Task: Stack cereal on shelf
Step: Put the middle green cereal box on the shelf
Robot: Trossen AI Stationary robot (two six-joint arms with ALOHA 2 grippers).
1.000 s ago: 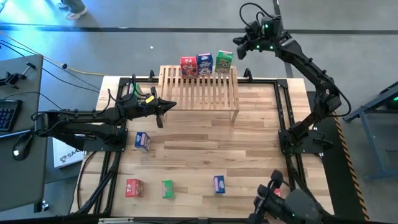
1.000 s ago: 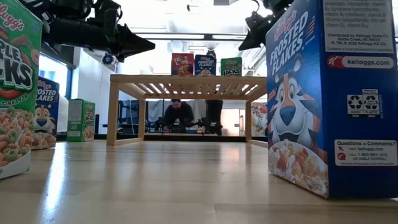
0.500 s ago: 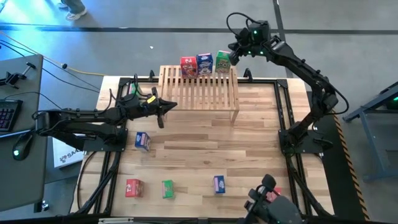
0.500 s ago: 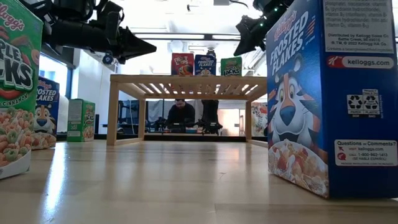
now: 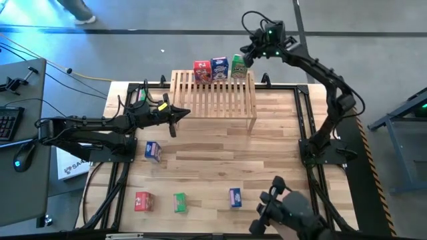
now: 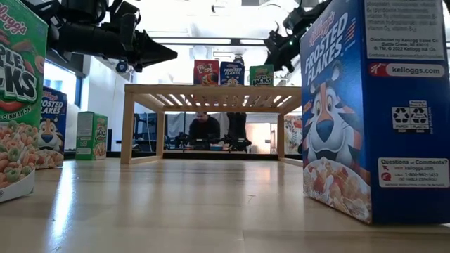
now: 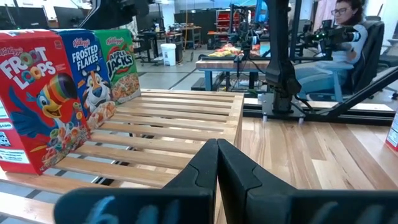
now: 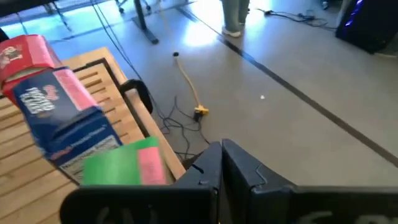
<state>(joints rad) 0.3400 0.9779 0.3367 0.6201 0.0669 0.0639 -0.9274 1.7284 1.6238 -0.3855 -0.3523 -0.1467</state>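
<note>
Three cereal boxes, red [image 5: 202, 70], blue [image 5: 219, 67] and green [image 5: 239, 67], stand upright in a row on the far edge of the slatted wooden shelf [image 5: 213, 100]. My right gripper [image 5: 247, 59] is shut and hangs just beyond the green box's right side; in the right wrist view a small gap shows between the gripper [image 8: 221, 149] and the green box [image 8: 124, 168]. My left gripper [image 5: 181, 112] is shut and level at the shelf's left end, with the three boxes ahead of it: red [image 7: 37, 99], blue [image 7: 93, 71], green [image 7: 121, 62].
Loose cereal boxes stand on the tabletop: blue [image 5: 153, 151] at the left, and red [image 5: 143, 201], green [image 5: 179, 202] and blue [image 5: 235, 197] along the near edge. A dark device [image 5: 287, 213] covers the near right corner. Black rails [image 5: 305, 127] run along both table sides. A person [image 7: 348, 37] sits beyond the table.
My right gripper has moved toward the table's left and down, coming in close beside the green box on the shelf, still shut. The three boxes on the shelf have stayed in place.
</note>
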